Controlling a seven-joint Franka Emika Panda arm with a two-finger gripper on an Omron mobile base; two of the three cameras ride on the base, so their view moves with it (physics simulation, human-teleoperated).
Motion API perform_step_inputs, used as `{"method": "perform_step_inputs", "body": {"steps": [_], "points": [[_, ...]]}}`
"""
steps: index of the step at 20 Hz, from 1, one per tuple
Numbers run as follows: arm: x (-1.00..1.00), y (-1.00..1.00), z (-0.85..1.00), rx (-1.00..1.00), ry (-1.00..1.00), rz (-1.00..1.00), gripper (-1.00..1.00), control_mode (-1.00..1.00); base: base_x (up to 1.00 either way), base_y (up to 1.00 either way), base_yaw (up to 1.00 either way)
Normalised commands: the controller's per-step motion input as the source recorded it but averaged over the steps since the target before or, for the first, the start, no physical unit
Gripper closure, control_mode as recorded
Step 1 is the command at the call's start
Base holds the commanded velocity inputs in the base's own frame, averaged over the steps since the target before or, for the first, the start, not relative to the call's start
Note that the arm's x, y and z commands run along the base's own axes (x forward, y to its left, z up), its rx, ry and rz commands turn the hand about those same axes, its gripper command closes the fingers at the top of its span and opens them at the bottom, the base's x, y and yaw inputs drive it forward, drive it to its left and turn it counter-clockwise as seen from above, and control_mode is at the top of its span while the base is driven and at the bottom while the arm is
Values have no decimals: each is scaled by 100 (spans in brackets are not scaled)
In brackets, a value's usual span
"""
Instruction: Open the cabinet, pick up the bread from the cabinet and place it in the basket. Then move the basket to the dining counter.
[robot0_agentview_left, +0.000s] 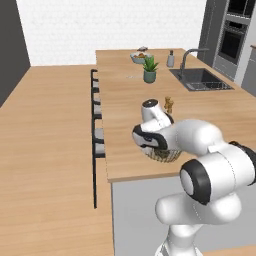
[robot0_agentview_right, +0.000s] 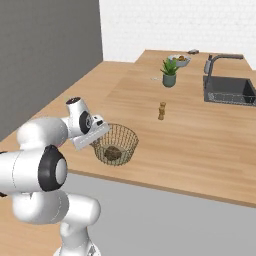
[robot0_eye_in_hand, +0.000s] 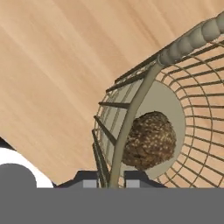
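The bread (robot0_eye_in_hand: 151, 140) lies in the basket (robot0_agentview_right: 116, 144), and the basket sits on the table (robot0_agentview_right: 200, 135). The pincer (robot0_eye_in_hand: 111, 178) grips its rim. Only letting go looks left.

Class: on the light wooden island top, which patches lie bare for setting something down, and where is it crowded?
Bare: the wide stretch of light wooden island top between the round wire-mesh basket, the small brown jar and the dark sink. Crowded: the far end, around the potted green plant and food bowl.

Basket (robot0_agentview_left: 167, 156) (mostly behind arm (robot0_agentview_left: 200, 145))
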Motion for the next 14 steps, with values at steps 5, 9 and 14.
{"method": "perform_step_inputs", "body": {"steps": [5,9,14], "points": [[2,-3,0,1,-5,9,-100,-100,0,0,0],[-20,-3,79,2,-18,0,-100,-100,0,0,0],[-87,0,84,10,-19,0,-100,-100,0,0,0]]}}
